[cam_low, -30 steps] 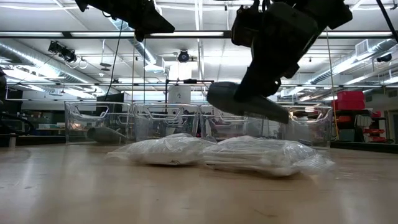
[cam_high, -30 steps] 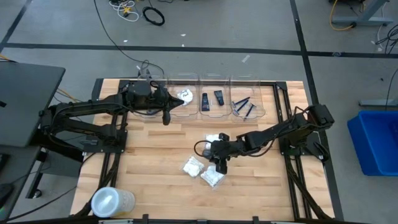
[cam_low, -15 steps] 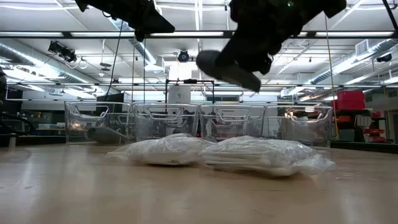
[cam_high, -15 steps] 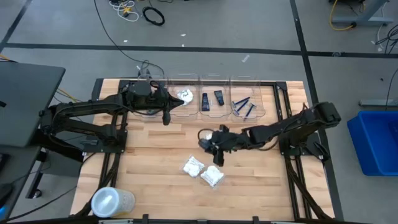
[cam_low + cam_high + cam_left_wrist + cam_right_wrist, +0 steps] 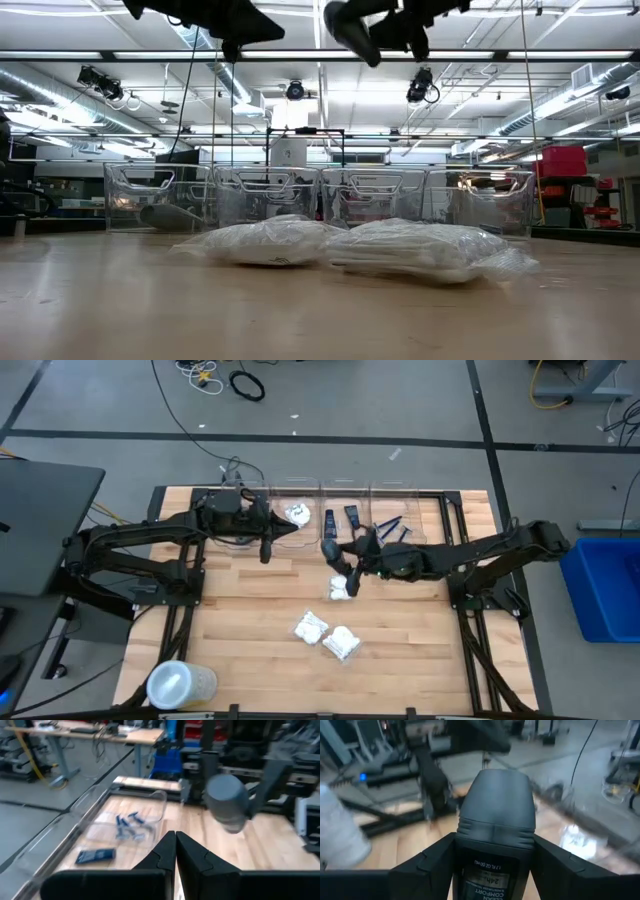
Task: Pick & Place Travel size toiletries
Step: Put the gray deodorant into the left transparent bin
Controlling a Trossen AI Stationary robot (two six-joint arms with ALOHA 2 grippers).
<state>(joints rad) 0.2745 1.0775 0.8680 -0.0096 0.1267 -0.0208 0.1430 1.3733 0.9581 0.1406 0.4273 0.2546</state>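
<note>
One dark grey case [image 5: 496, 827] in right hand [image 5: 335, 553], label only wrist-visible.

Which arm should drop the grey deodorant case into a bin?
Right: its pincer already holds the grey deodorant case beside the clear bins. The left pincer is shut and empty.

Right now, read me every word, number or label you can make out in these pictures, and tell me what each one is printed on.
"1.7 OZ (50 ml)": label of the dark grey oval case held in the right gripper; small and soft, so not certain.
"24h": same label, below it.
"COMFORT": same label, near the edge; the word under it is cut off.
Packets, tubes: any print too small to read.
</note>
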